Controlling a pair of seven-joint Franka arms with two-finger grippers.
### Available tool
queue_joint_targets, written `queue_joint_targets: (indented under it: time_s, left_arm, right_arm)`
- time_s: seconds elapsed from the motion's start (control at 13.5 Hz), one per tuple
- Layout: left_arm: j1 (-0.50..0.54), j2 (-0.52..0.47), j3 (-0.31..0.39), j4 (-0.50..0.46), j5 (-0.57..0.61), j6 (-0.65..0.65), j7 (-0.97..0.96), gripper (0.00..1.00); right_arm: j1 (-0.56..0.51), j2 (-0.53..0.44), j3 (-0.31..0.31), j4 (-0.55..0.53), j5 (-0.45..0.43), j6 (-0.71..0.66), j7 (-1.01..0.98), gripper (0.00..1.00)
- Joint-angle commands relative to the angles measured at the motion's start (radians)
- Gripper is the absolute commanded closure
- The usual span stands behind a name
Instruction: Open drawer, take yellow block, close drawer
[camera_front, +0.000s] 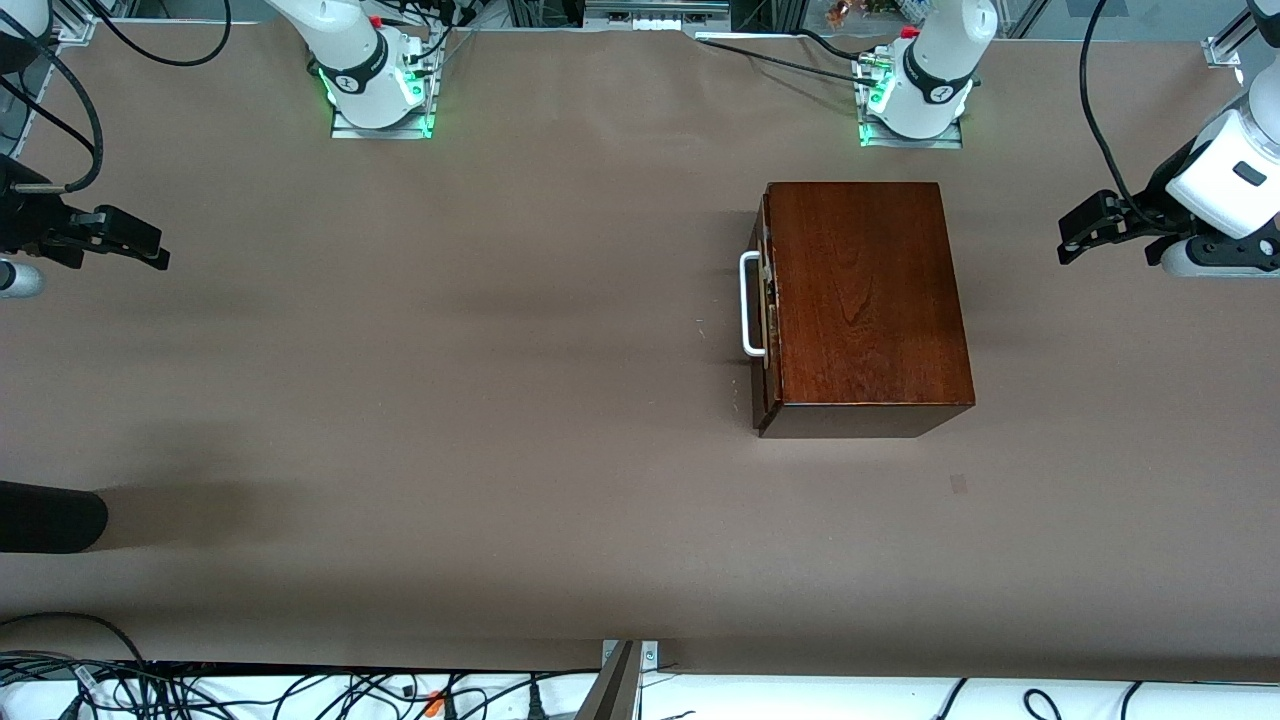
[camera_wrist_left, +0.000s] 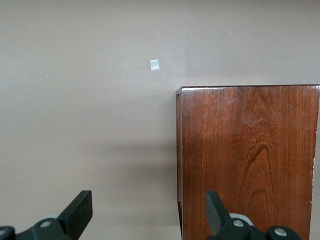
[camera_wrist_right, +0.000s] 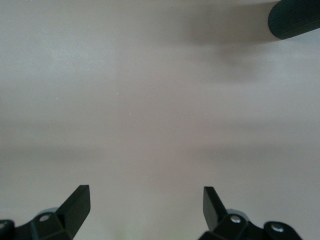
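The glossy mahogany box (camera_front: 868, 295) stands on the table toward the left arm's end. Its drawer (camera_front: 766, 318) is shut or nearly shut; the dark front panel and white U-shaped handle (camera_front: 748, 305) face the right arm's end. The yellow block is hidden. My left gripper (camera_front: 1068, 238) hovers open and empty past the box's back end; the left wrist view shows its open fingers (camera_wrist_left: 80, 212) before the box top (camera_wrist_left: 250, 160). My right gripper (camera_front: 155, 250) hovers open and empty at the right arm's end, over bare table in the right wrist view (camera_wrist_right: 146, 205).
A black cylindrical object (camera_front: 50, 517) lies at the table's edge at the right arm's end, nearer the front camera, and also shows in the right wrist view (camera_wrist_right: 295, 17). A small square mark (camera_front: 959, 484) lies on the brown table (camera_front: 500, 400) nearer the camera than the box.
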Motion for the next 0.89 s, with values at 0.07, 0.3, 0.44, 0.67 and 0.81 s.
queue_joint_targets:
  time_s: [0.07,0.3,0.44,0.67,0.81]
  left_arm:
    - [0.002,-0.005,-0.005,-0.004,0.018,-0.009,0.019,0.0]
    - [-0.001,-0.005,-0.005,-0.004,0.018,-0.02,0.018,0.0]
    - [-0.002,-0.004,-0.005,-0.004,0.018,-0.022,0.016,0.0]
    - [-0.002,0.003,-0.007,-0.004,0.018,-0.029,0.018,0.0]
    - [-0.005,0.004,-0.007,-0.004,0.018,-0.038,0.016,0.0]
  right_arm:
    - [-0.012,-0.014,0.008,-0.014,0.002,0.006,-0.011,0.0]
    - [-0.012,-0.014,0.008,-0.014,0.002,0.007,-0.01,0.0]
    - [-0.012,-0.014,0.008,-0.014,0.002,0.007,-0.01,0.0]
    - [-0.012,-0.014,0.008,-0.014,0.002,0.007,-0.011,0.0]
    - [-0.012,-0.014,0.008,-0.014,0.002,0.007,-0.011,0.0]
